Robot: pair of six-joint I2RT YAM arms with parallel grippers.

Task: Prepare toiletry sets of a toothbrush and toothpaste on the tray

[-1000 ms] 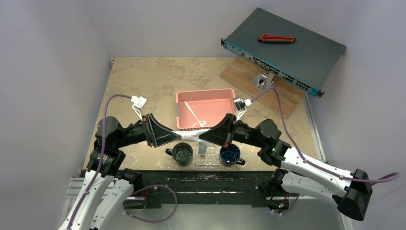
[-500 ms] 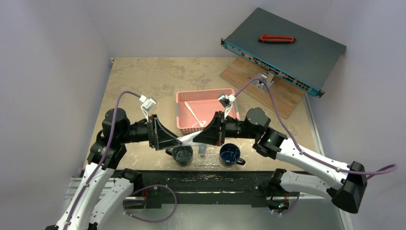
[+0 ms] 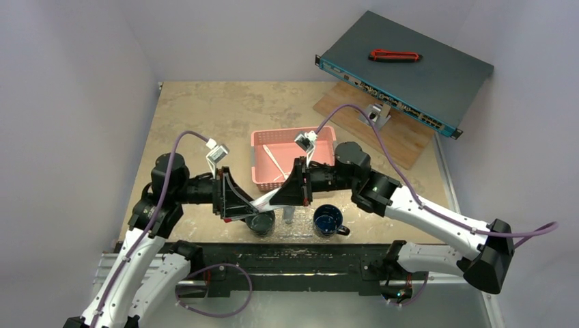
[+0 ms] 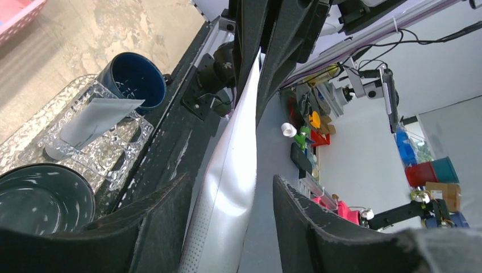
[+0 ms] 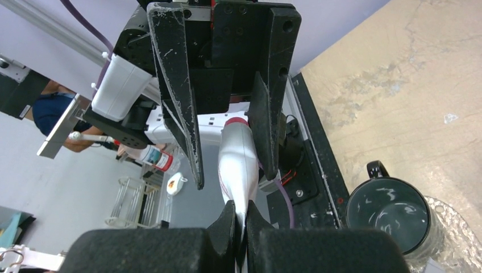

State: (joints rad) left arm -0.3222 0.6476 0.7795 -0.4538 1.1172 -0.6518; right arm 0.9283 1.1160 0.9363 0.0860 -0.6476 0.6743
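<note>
A tan, mottled tabletop (image 3: 205, 116) lies between pale walls, with a pink basket (image 3: 258, 145) near its middle and a white toothbrush (image 3: 276, 162) lying inside it. In front of the basket the two arms meet nose to nose. The right claw (image 5: 239, 215) is pinched tight on the flat crimped end of a toothpaste tube (image 5: 237, 162), holding it in the air. The tube's capped end reaches between the fingers of the left claw (image 4: 230, 185), which stand apart on either side of it, a gap showing beside the tube. Below, the clear tray (image 4: 122, 162) lies at the near edge with a blue mug (image 4: 133, 79) and a dark mug (image 4: 40, 199) at its ends; a second tube (image 4: 91, 122) leans in it
</note>
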